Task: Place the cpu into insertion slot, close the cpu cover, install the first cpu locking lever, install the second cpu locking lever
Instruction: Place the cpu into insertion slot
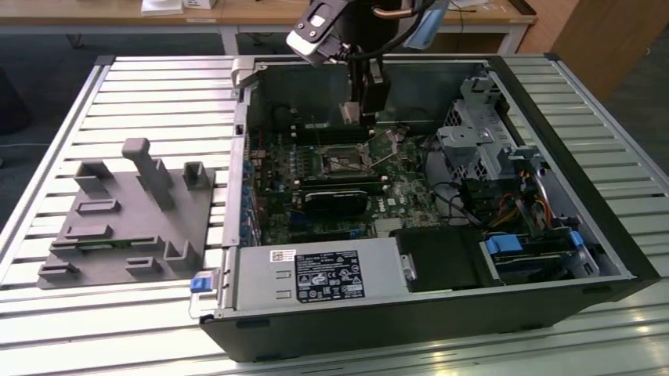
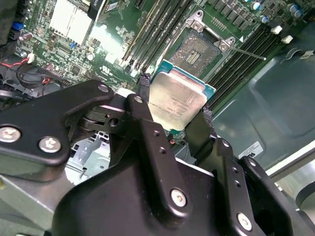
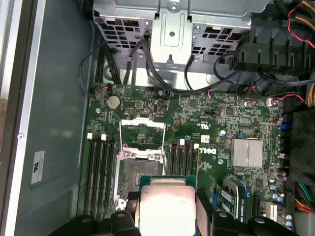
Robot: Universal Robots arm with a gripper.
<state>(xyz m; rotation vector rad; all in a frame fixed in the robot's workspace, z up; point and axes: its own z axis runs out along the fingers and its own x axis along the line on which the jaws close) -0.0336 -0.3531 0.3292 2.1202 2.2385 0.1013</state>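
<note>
**Exterior view.** My gripper [image 1: 368, 116] hangs inside the open computer case [image 1: 585, 196], over the green motherboard [image 1: 403, 205]. The insertion slot [image 1: 342, 160] lies below it and slightly ahead of its tip.

**Second wrist view.** The two black fingers [image 2: 144, 91] are drawn in to chip width. They clamp opposite edges of the cpu [image 2: 177, 98], with its silvery top facing the camera. The slot sits beyond the fingertips, apart from the chip, with its dark contact field bare. A thin locking lever [image 2: 246, 52] juts out beside the slot, on the far side from the gripper.

**First wrist view.** The chip is held between the fingers, just short of the slot. The cpu cover [image 3: 142, 121] stands swung back past the slot's far edge, so the opening is free.

**Hazards, as I judge them.**
- The hold is only on thin edges, so a slip or twist in the grip would bring the chip down askew.
- A corner landing first, or the wrong orientation, could bend the socket contacts.
- A finger could also catch the raised lever or the open cover if my approach drifts toward them.
</note>
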